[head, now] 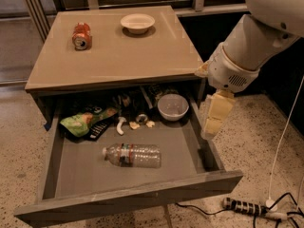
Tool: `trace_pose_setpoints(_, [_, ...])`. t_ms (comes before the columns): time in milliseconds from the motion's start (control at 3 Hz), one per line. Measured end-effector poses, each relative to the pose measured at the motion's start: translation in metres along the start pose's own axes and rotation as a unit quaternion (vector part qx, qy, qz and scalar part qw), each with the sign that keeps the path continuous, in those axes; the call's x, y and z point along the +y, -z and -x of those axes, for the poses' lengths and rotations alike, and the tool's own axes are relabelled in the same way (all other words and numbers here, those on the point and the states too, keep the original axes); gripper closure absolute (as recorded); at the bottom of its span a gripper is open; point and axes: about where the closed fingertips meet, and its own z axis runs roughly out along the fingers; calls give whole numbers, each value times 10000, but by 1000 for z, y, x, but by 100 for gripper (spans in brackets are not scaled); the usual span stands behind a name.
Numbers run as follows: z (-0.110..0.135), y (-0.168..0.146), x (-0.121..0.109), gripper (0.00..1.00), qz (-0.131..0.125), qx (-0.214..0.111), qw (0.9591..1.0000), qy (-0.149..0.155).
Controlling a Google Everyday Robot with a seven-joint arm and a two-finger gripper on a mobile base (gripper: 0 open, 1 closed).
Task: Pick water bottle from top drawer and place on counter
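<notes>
Water bottle (133, 156): lies on its side in the middle of the open top drawer (128, 201), white cap to the left, apart from the other contents
Drawer, rear: green snack bag (85, 121) at left, grey bowl (173, 107) at right, small scraps between them
Table (123, 51): orange soda can (81, 36) on its side at rear left; white bowl (137, 23) at rear centre
End effector (212, 122): pointing down at the drawer's right wall, below the table's front right corner, apart from the bottle; spread
Floor: power strip (247, 207) at lower right
</notes>
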Motion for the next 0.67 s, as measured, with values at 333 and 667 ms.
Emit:
trace_pose_setpoints(333, [0, 1, -1, 0, -11, 3, 10000, -3])
trace_pose_setpoints(667, [12, -22, 6, 0, 261, -97, 9995, 156])
